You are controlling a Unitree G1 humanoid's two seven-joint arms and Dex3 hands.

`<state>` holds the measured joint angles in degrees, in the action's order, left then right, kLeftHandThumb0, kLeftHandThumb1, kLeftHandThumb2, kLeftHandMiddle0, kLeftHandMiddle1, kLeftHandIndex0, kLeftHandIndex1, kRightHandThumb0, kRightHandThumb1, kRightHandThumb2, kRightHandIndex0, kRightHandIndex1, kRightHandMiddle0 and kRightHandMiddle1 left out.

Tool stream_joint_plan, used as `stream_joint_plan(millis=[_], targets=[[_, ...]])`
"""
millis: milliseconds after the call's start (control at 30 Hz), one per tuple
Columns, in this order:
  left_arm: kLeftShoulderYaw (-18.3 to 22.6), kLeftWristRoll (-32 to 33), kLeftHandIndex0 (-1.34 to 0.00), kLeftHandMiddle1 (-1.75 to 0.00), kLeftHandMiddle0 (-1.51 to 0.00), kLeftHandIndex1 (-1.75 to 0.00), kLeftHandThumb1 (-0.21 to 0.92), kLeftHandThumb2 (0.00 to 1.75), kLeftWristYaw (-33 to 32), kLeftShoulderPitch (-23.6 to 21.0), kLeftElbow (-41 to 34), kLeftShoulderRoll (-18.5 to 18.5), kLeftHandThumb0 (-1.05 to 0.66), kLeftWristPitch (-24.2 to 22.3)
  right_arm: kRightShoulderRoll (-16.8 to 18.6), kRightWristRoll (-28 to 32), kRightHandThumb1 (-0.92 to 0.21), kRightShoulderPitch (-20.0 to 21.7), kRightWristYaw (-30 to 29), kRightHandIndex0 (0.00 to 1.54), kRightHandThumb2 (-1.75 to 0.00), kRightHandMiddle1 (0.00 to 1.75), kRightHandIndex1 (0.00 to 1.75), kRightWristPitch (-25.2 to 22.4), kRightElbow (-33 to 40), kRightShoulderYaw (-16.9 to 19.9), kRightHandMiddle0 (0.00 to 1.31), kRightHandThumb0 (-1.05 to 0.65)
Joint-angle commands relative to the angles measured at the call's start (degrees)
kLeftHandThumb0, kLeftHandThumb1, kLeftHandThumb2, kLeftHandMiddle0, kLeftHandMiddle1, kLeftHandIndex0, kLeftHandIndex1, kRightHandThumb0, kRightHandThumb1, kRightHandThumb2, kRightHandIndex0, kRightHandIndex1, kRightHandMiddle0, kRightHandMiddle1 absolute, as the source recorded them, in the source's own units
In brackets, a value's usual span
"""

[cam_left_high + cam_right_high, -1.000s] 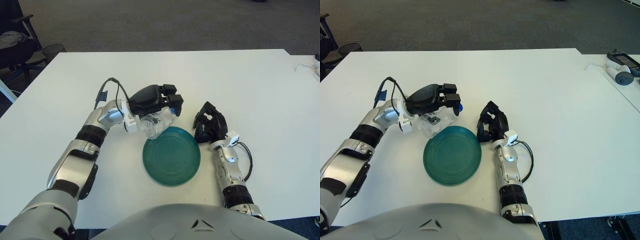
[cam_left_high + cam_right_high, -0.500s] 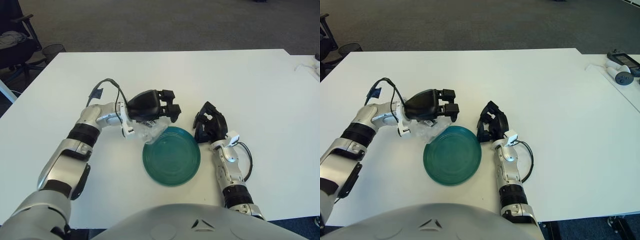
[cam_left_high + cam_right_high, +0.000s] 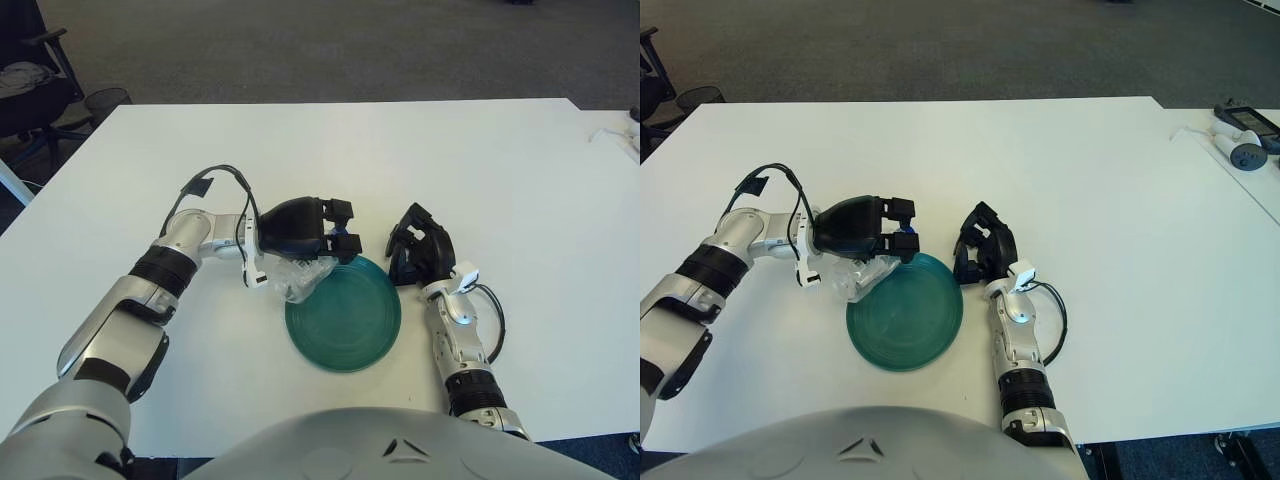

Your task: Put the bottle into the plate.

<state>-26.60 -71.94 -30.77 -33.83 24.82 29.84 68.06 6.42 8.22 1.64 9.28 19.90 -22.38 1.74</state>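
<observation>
A clear plastic bottle [image 3: 300,276] with a blue cap lies under my left hand [image 3: 318,232], at the upper left rim of the round green plate [image 3: 343,313]. The left hand's fingers are curled over the bottle and hold it; its lower end overlaps the plate's edge. The same hand shows in the right eye view [image 3: 880,228] above the plate [image 3: 905,311]. My right hand [image 3: 417,246] rests on the table just right of the plate, fingers curled, holding nothing.
The white table [image 3: 500,160] stretches far on all sides. A black office chair [image 3: 25,80] and a bin stand beyond the far left corner. A small white and grey device [image 3: 1240,130] lies at the far right table.
My left hand has dropped down and toward me with the bottle, bringing it lower against the plate's left rim. The right hand has not moved.
</observation>
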Motion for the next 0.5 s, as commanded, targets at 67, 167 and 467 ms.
stream_joint_plan(millis=[67, 167, 467], targets=[[-1.22, 1.62, -0.76, -1.75, -1.29, -1.75, 0.14, 1.54, -1.11, 1.56, -4.19, 1.89, -0.55, -1.15, 0.06, 0.05, -0.03, -7.35, -1.73, 0.86, -1.62, 1.75, 1.67, -8.22, -8.84, 0.82, 0.59, 0.0], [-1.43, 1.24, -0.77, -1.75, -1.29, -1.75, 0.13, 1.55, -3.13, 1.96, -5.42, 2.73, -0.55, -0.57, -0.01, 0.02, -0.03, -7.3, -1.78, 0.86, -1.62, 1.75, 1.67, -8.3, -8.89, 0.75, 0.59, 0.0], [-3.02, -1.26, -0.77, -1.75, -1.26, -1.75, 0.12, 1.55, -12.73, 2.56, -8.2, 2.5, -0.56, -1.67, -0.2, 0.19, -0.04, -7.53, -1.16, 0.85, -1.62, 1.75, 1.68, -8.16, -8.65, 0.59, 0.58, 0.0]])
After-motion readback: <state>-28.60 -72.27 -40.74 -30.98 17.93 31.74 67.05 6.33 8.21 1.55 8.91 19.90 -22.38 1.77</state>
